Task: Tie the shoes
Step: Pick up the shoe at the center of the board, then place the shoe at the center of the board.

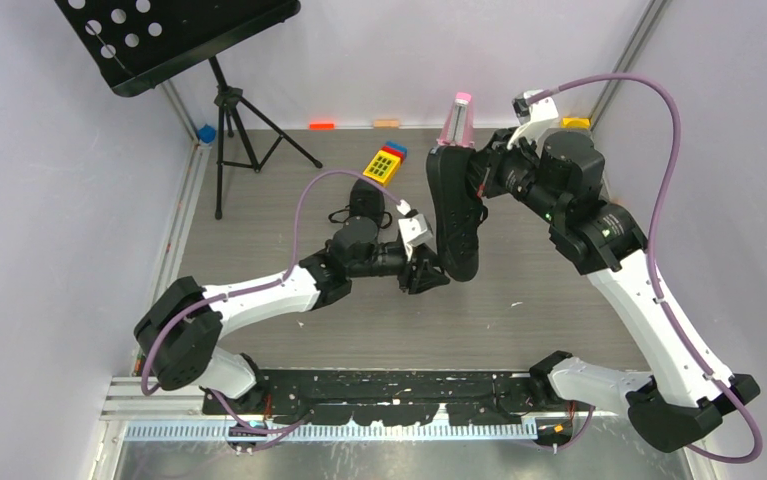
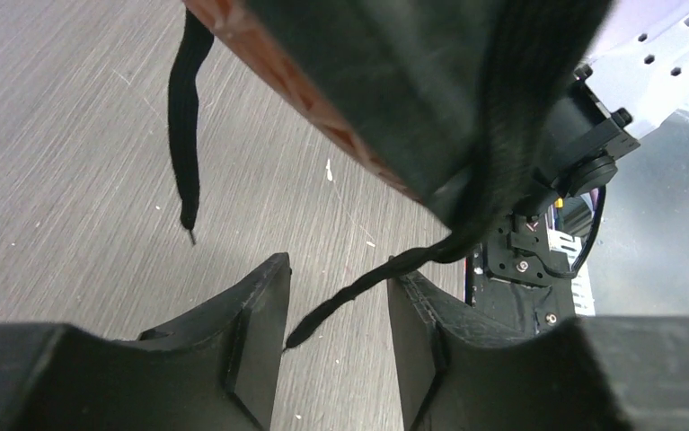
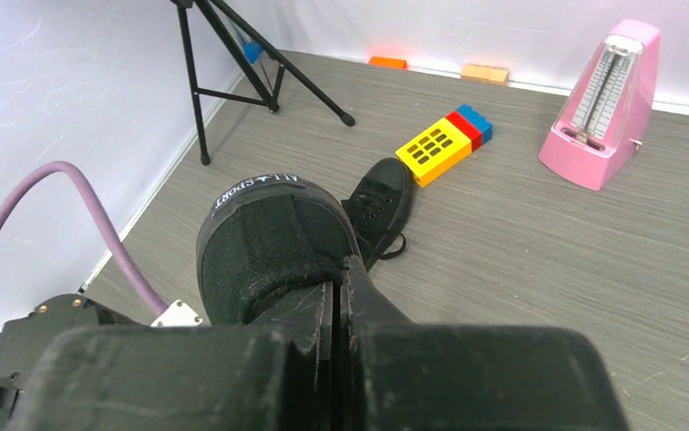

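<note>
Black canvas shoe (image 1: 456, 210), reddish-brown sole (image 2: 309, 103), loose dangling laces (image 2: 185, 126)

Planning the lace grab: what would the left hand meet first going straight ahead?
The left hand would likely first meet the loose lace hanging between its fingers, then the lifted shoe; depth unclear.

My left arm (image 1: 259, 290) and right arm (image 1: 639, 290) are built alike: smooth white shell links between rounded black joint housings, on black bases. A mauve left cable (image 1: 321, 178) runs along one arm, and a longer mauve right cable (image 1: 614, 77) along the other. My left gripper (image 2: 339, 274) and right gripper (image 3: 339, 287) are matte black, with thick, scuffed, wedge-shaped fingers.
</note>
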Controlling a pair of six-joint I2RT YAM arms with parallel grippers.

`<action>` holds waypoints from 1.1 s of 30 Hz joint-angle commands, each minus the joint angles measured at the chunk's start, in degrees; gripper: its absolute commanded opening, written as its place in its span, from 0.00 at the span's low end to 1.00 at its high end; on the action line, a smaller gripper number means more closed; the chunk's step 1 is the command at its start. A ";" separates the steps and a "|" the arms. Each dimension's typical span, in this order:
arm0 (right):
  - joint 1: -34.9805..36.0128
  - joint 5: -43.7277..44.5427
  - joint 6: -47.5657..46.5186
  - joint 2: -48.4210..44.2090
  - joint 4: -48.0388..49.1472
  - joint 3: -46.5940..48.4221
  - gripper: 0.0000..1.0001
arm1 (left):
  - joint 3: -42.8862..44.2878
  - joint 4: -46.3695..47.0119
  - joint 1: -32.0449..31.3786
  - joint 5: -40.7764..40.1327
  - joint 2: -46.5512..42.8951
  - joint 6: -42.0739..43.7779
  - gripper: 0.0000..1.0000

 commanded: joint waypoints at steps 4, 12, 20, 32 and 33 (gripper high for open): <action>0.23 4.74 2.03 -2.29 6.38 -0.25 0.00 | -0.64 4.53 -0.33 0.93 -1.75 -1.39 0.00; 0.28 21.38 9.02 0.18 -5.55 -2.14 0.00 | -2.35 -10.58 -0.41 -0.93 -9.56 -7.51 0.00; 2.48 15.64 23.40 8.99 -2.72 -17.62 0.00 | -6.68 -29.01 2.54 5.20 -19.57 -18.51 0.00; 5.46 18.59 22.80 29.58 8.71 -13.21 0.12 | -5.77 -34.20 15.13 5.64 -13.94 -15.78 0.00; 5.46 17.23 21.27 30.55 9.55 -12.74 0.20 | -5.24 -35.05 15.39 4.54 -13.60 -14.57 0.00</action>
